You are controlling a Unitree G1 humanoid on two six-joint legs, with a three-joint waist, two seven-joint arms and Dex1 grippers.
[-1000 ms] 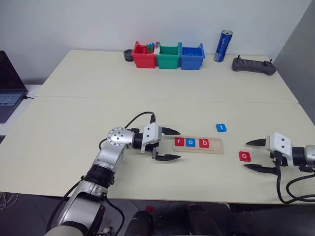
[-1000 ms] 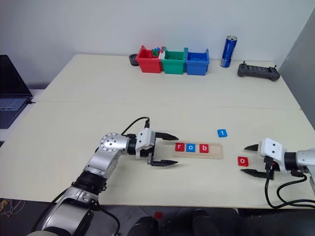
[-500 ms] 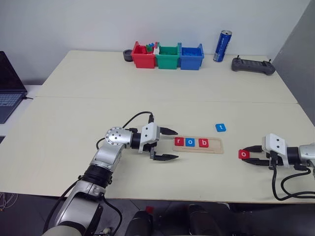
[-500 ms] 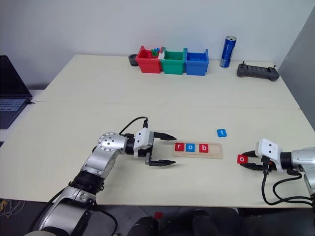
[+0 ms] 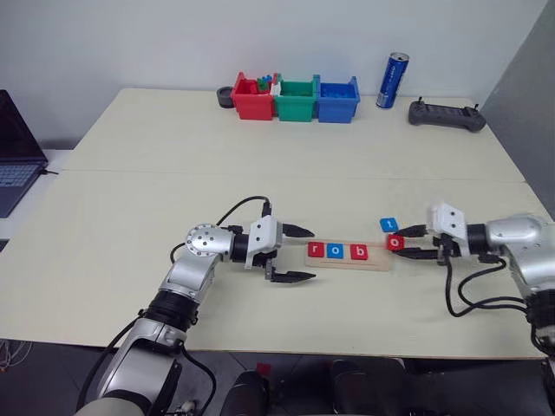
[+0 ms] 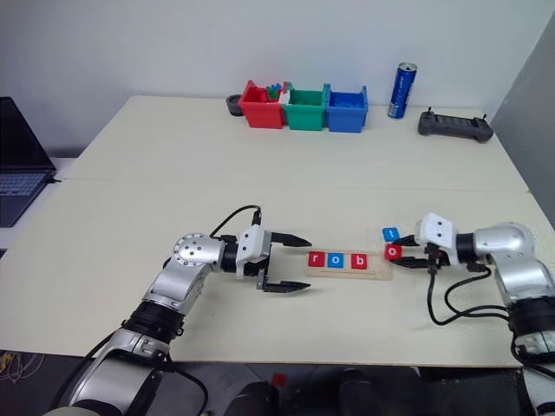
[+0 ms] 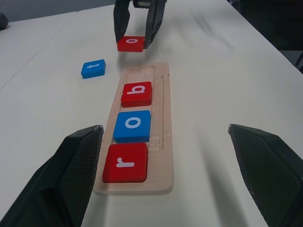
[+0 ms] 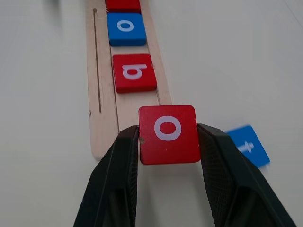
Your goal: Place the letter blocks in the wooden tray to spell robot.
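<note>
The pale wooden tray (image 5: 380, 262) lies mid-table with three letter blocks in its groove: red "r" (image 5: 316, 250), blue "o" (image 5: 336, 252), red "b" (image 5: 358, 253). My right gripper (image 5: 406, 242) is shut on a red "o" block (image 8: 168, 133), held just above the tray's right end. A blue "t" block (image 5: 389, 224) lies on the table just beyond that end. My left gripper (image 5: 299, 254) stands open at the tray's left end, with nothing between its fingers.
Red (image 5: 253, 98), green (image 5: 297, 99) and blue (image 5: 337, 100) plastic bins stand at the table's far edge, with a blue can (image 5: 393, 81) and a black controller (image 5: 447, 115) to their right. A laptop (image 5: 17, 152) sits at far left.
My right gripper shut on the red "o" block where it lay at the right, lifted it and carried it left to the tray's right end. The left arm kept still.
</note>
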